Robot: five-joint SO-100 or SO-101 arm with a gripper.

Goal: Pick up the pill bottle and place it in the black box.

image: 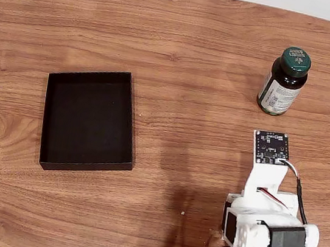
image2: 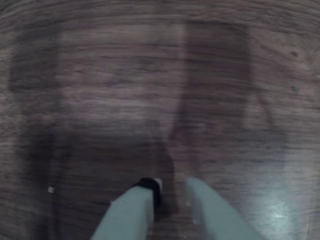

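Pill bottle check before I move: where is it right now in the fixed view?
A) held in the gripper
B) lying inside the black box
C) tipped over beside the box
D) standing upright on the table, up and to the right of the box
D: the pill bottle stands upright on the bare wooden table, cap up, far right of the empty black box.

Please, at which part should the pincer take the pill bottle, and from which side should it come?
Probably the round body, just under the screw cap. The pill bottle stands upright on the wooden table, with bare wood all around it, so the pincer could approach level from the arm's side, below the bottle in the fixed view, and close across the body. The cap is wide, and may stop it slipping down.
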